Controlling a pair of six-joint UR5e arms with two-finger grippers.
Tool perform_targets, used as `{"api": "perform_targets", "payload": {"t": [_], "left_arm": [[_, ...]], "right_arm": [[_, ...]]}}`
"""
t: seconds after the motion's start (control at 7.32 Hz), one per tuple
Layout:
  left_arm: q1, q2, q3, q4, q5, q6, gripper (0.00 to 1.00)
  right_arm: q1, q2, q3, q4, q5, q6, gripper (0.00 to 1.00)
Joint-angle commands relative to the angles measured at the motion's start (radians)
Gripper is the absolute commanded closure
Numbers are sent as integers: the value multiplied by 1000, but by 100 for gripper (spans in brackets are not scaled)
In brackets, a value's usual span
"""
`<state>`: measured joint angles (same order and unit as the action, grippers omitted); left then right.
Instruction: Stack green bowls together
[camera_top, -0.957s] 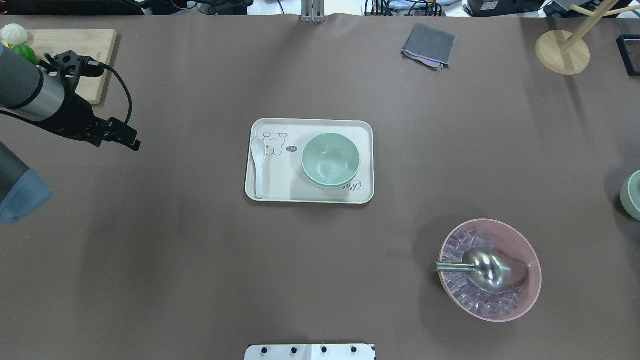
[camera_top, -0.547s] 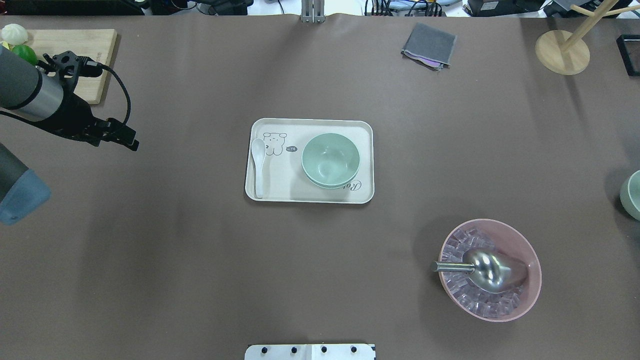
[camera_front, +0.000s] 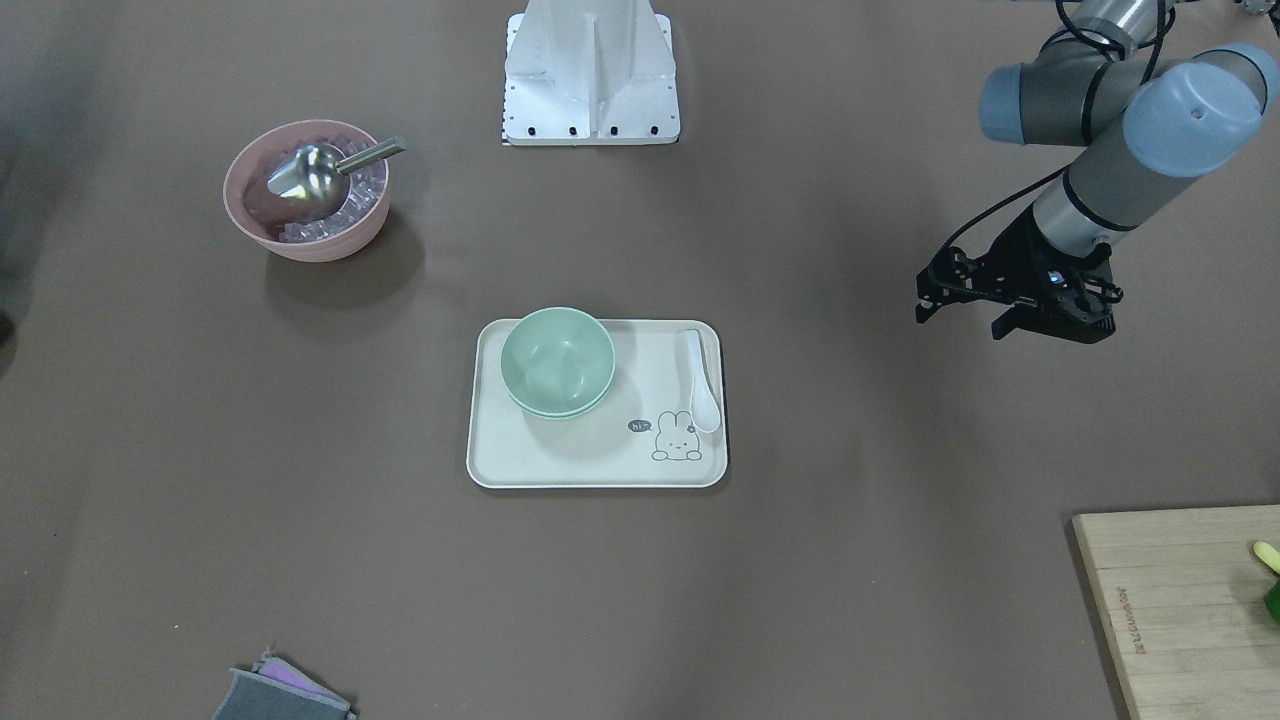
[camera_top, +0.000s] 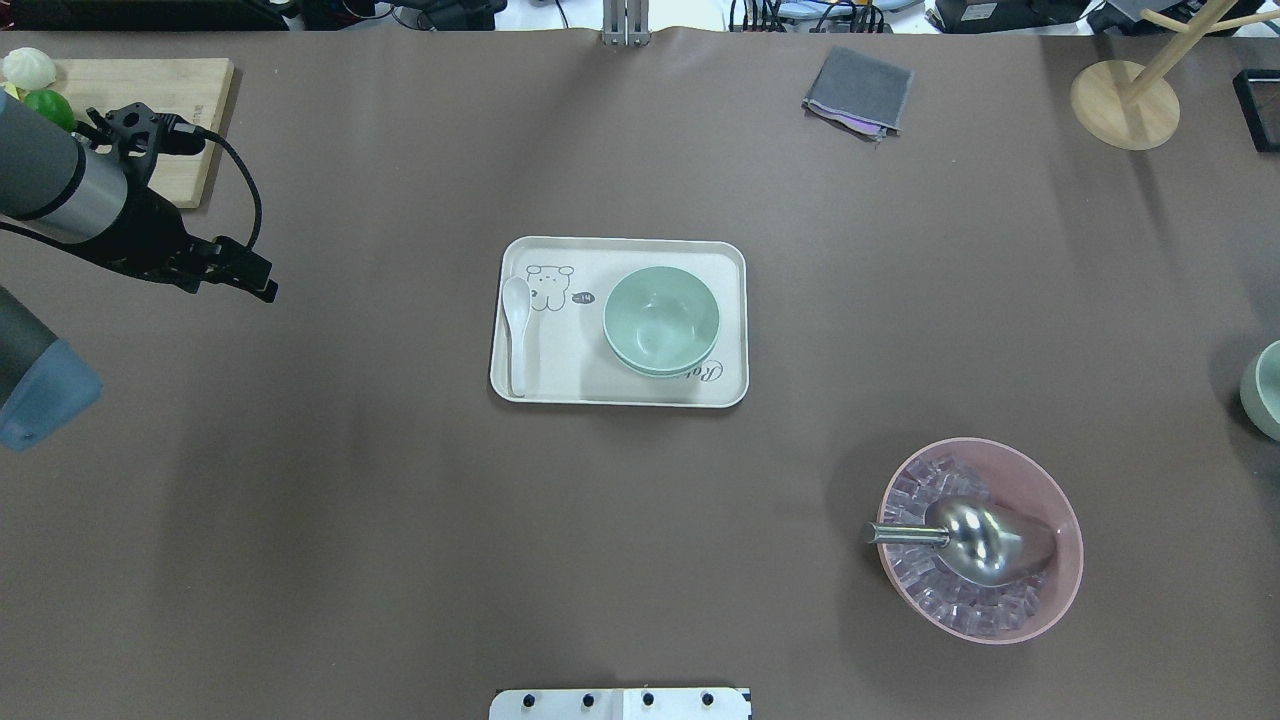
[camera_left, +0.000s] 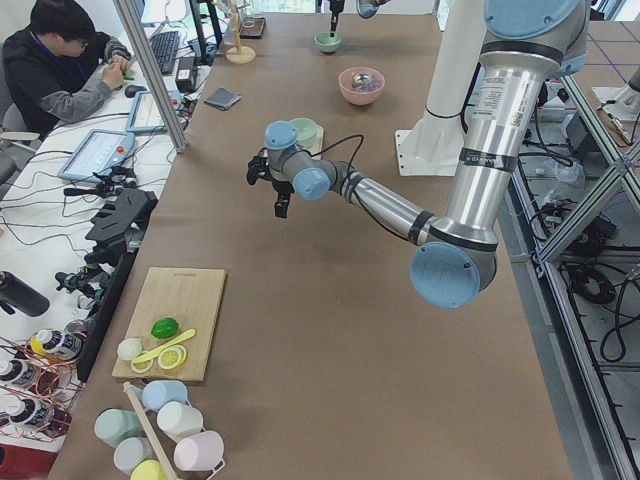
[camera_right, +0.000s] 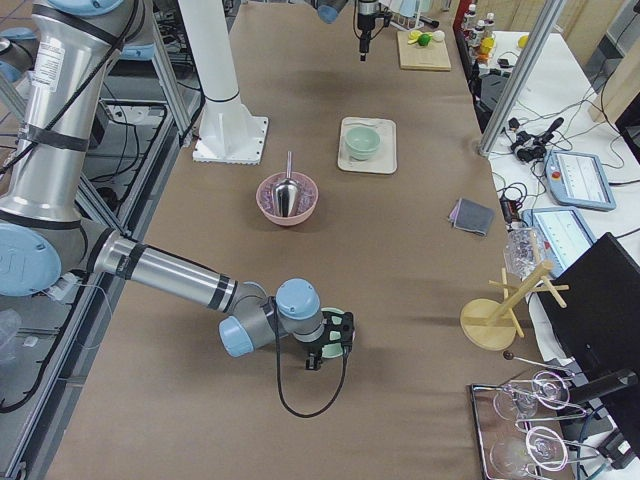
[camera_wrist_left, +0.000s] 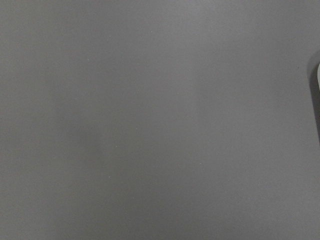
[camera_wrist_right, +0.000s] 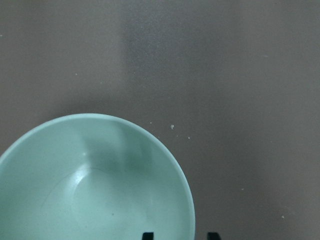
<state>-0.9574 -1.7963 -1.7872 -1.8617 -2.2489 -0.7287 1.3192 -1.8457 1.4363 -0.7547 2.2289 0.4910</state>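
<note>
Falls brightly and evenly from above, keeps the matte brown table cover (camera_top: 350, 520) sharp. Leaves soft shadows beside the round pink plastic bowl (camera_front: 305, 243), glares off the shiny metal scoop (camera_top: 985, 545).

Matte plastic green bowls (camera_top: 660, 320), shiny metal scoop (camera_top: 985, 540)

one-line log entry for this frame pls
nested green bowls: on tray | third bowl: alone on table | right tool: open, straddling its rim | left tool: open, empty, over bare table
</note>
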Motion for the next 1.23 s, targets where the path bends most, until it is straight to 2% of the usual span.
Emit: {"api": "perform_targets", "payload": {"t": [0.0, 0.27, 0.55, 0.82, 0.96, 1.09], "left_arm": [[0, 0, 0, -1, 0, 0, 2], [0, 0, -1, -1, -5, 0, 2], [-16, -3, -5, 4, -8, 0, 2], [-85, -5, -6, 24, -47, 2, 2], [-118, -2, 0, 32, -51, 55, 2], [-177, 21, -8, 108, -66, 200, 1]], "right_arm": [[0, 0, -2, 0, -2, 1, 54], [0, 6, -7, 0, -2, 14, 100], [0, 28, -2, -3, 2, 17, 100], [2, 86, 1, -11, 40, 61, 100], [3, 126, 4, -34, 72, 96, 100], [9, 169, 10, -84, 95, 103, 100]]}}
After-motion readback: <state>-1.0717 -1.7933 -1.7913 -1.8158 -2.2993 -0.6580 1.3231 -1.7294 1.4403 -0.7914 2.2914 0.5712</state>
